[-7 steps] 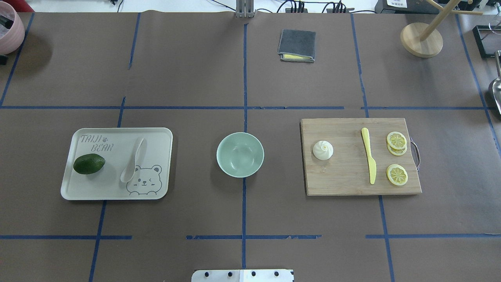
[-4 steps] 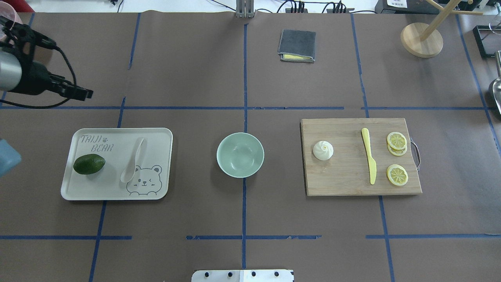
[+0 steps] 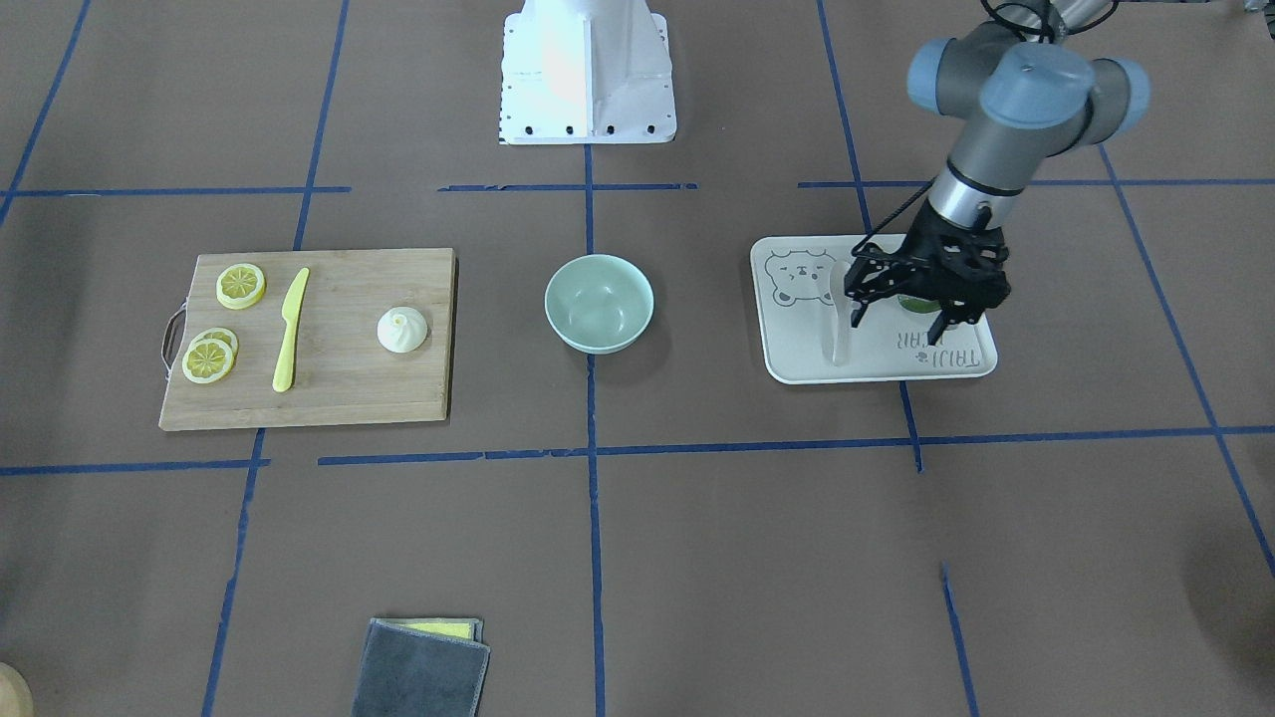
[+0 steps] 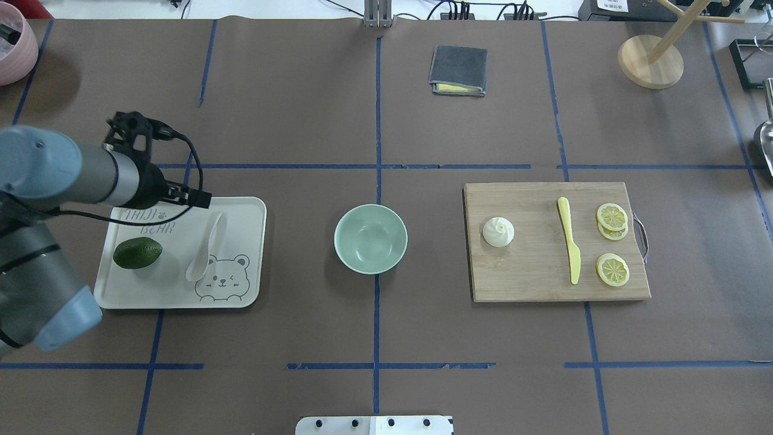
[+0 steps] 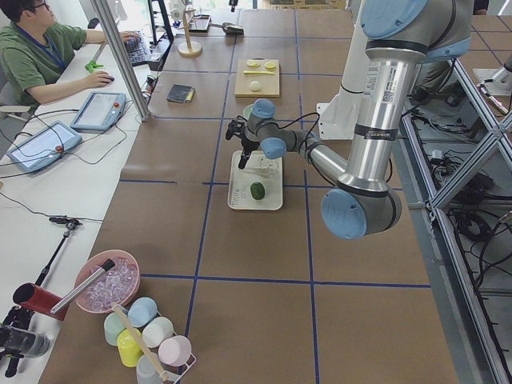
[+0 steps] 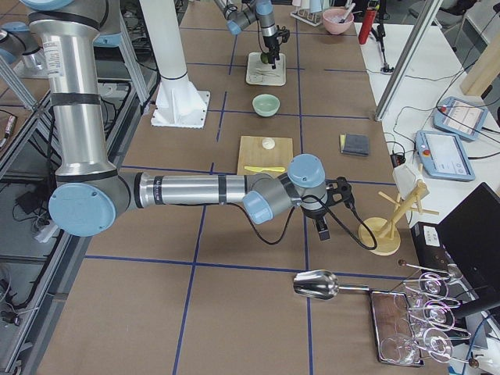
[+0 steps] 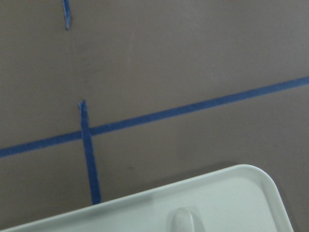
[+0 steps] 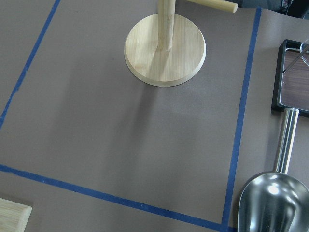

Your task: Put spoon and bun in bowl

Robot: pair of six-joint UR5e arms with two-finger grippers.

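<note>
Brown table holds tray reading TAIJI BEAR; left gripper hangs spread above.

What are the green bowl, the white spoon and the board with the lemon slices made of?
Bowl: probably plastic or melamine, possibly glazed ceramic; smooth, even mint colour with a soft sheen.
Spoon: likely plastic; milky, slightly see-through white.
Cutting board: wood or bamboo; pale brown with straight grain lines, matte.
</note>
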